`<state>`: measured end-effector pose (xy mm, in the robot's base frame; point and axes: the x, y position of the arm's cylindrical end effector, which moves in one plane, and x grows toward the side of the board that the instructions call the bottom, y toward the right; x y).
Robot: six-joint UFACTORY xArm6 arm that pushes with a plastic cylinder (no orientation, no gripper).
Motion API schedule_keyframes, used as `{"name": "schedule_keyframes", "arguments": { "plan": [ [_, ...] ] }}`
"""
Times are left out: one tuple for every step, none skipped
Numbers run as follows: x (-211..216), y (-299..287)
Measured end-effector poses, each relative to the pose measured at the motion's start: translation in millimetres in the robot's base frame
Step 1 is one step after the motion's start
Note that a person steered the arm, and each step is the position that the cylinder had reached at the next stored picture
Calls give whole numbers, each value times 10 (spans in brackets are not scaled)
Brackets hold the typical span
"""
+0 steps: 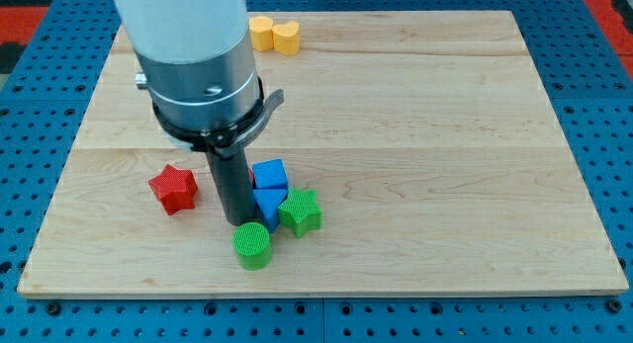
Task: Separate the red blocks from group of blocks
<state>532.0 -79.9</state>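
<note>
A red star (173, 188) lies alone at the board's lower left. My tip (239, 221) stands to its right, touching the left side of a blue triangle (269, 206). A blue cube (269, 174) sits just above the triangle, and a green star (300, 212) is at the triangle's right. A green cylinder (252, 245) lies just below my tip. Only a sliver of a second red block shows, between the rod and the blue cube; the rod and arm body may hide the rest.
Two yellow blocks (260, 32) (286, 37) sit side by side at the view's top, partly behind the arm. The wooden board (445, 135) rests on a blue pegboard table. The arm body covers the upper left of the board.
</note>
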Motion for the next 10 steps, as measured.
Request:
{"name": "schedule_keyframes", "arguments": {
  "plan": [
    [103,-217],
    [244,-234],
    [225,173],
    [-66,351],
    [-424,352],
    [-474,352],
    [-438,201],
    [-421,-182],
    [-379,-683],
    [-496,-766]
  ]
}}
